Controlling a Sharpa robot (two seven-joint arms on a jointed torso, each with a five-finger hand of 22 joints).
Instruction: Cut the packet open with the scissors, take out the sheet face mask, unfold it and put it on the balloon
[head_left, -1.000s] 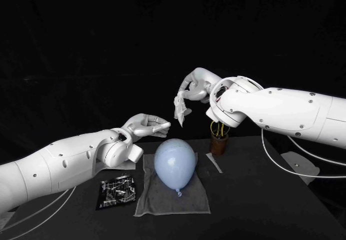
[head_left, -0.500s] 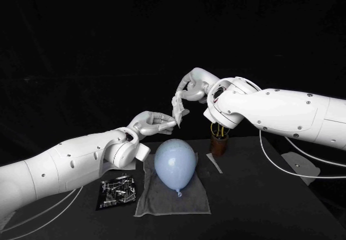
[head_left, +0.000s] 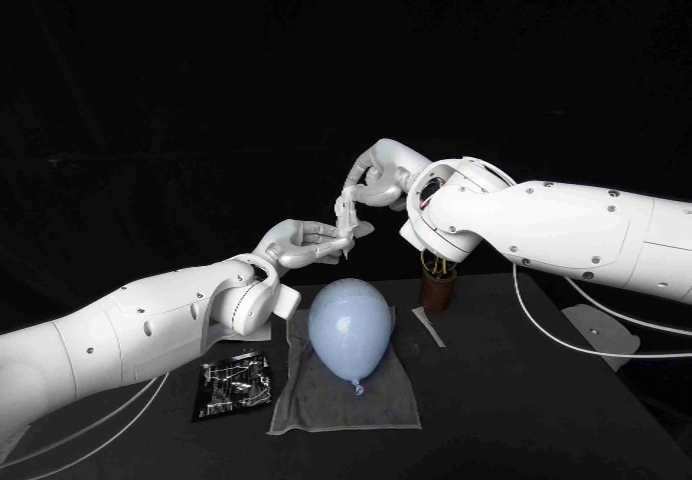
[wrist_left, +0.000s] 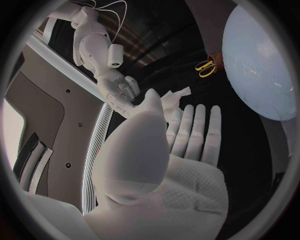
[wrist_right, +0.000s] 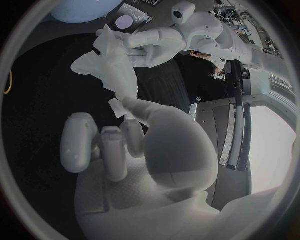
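above the balloon (head_left: 351, 325), right robot hand pinches the mask and left robot hand (head_left: 300, 244) reaches for it (edges partly hidden).

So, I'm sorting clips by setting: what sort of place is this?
Probably a robot test lab: a black table, a balloon on a grey towel, and the right hand holding a face mask, the left hand reaching for it.
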